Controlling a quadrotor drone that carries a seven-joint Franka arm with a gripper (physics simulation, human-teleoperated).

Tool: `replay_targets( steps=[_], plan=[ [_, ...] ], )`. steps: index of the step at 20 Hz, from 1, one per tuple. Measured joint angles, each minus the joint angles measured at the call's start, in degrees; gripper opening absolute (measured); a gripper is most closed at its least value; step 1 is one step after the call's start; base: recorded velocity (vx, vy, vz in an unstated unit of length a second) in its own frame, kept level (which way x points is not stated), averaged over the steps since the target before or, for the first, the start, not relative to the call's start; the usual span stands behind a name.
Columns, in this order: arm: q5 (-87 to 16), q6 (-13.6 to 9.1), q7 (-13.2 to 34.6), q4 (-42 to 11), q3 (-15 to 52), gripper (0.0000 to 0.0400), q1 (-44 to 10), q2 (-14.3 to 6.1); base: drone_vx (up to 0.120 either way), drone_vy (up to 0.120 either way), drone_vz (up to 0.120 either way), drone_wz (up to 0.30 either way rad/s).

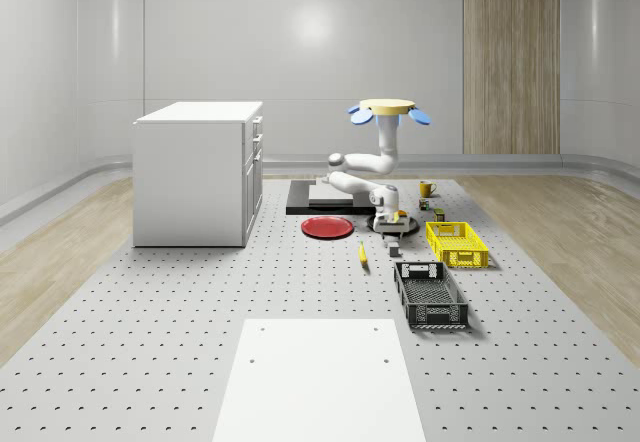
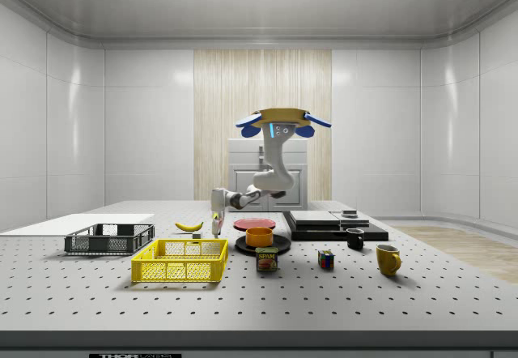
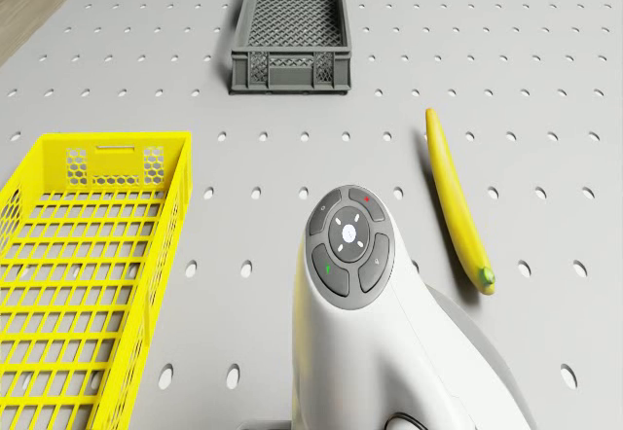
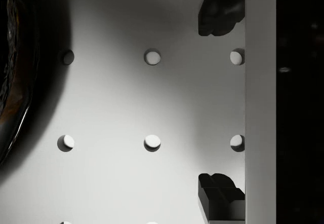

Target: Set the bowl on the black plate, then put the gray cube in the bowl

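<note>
The orange bowl (image 2: 259, 236) sits on the black plate (image 2: 281, 245) in the middle of the table. The drone (image 2: 282, 120) hovers above them, with its arm bent down toward the side view's left. My gripper (image 2: 216, 229) hangs low over the pegboard just beside the plate, open with nothing between its fingers (image 4: 218, 12). In the wrist view the plate's dark rim (image 4: 11, 82) is at one edge and a pale-sided block with a dark face (image 4: 260, 102) at the other; I cannot tell whether that is the gray cube. A small gray cube (image 1: 393, 248) lies just in front of the plate.
A banana (image 3: 458, 201) lies near the arm, with a yellow basket (image 3: 88, 274) and a dark basket (image 3: 290, 31) beyond. Also on the table are a red plate (image 1: 328, 227), a can (image 2: 266, 259), a colour cube (image 2: 325, 260), two mugs (image 2: 388, 258) and a white cabinet (image 1: 200, 172).
</note>
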Motion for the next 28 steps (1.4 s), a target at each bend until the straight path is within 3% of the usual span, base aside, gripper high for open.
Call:
replay_targets(
  steps=[20,28],
  plan=[
    [-0.1,-0.2,-0.1,0.0,0.0,0.04,0.1,0.2,0.12,0.0,0.0,0.0],
    [-1.4,0.4,-0.1,0.6,-1.4,0.04,-0.2,0.4,0.01,0.0,0.0,0.0]
  ],
)
